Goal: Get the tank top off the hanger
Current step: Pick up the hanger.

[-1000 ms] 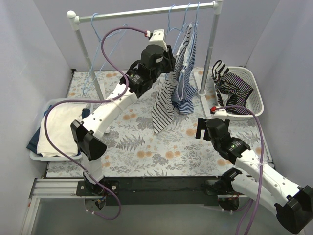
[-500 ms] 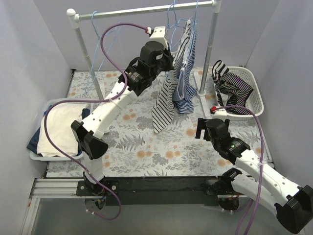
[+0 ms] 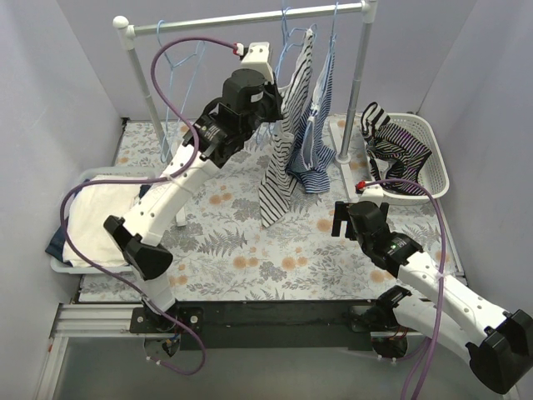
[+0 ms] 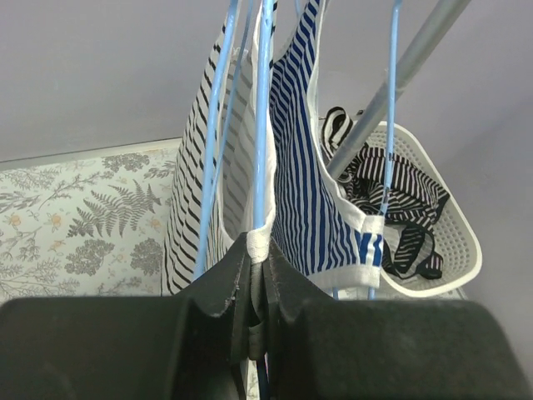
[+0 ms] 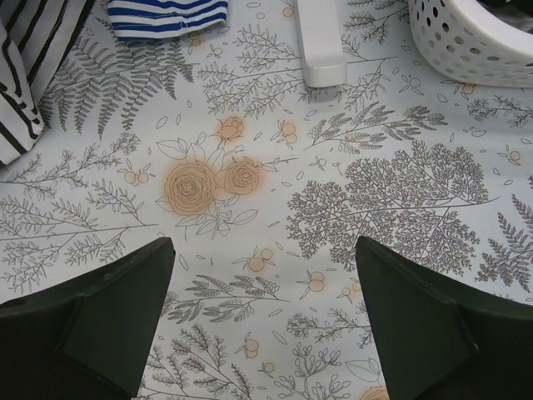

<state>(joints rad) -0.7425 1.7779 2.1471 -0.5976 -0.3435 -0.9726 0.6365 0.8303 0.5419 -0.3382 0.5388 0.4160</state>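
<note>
Gripping step: pinching white tank-top trim (image 4: pixel 260 240) in closed left gripper (image 4: pixel 257 250) beside blue hanger (image 4: pixel 263 125); right gripper (image 5: pixel 262 246) spread wide, idle; next, probably sliding fabric off hanger.

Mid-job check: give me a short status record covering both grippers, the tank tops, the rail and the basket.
left gripper: shut on white trim of a striped tank top, beside a blue hanger wire; which top, unclear
right gripper: open, empty, above the floral table cover
black-and-white tank top: on a hanger on the rail
blue-striped tank top: on a hanger, same rail
basket: right of the rail post, striped clothes inside
task: not done
</note>
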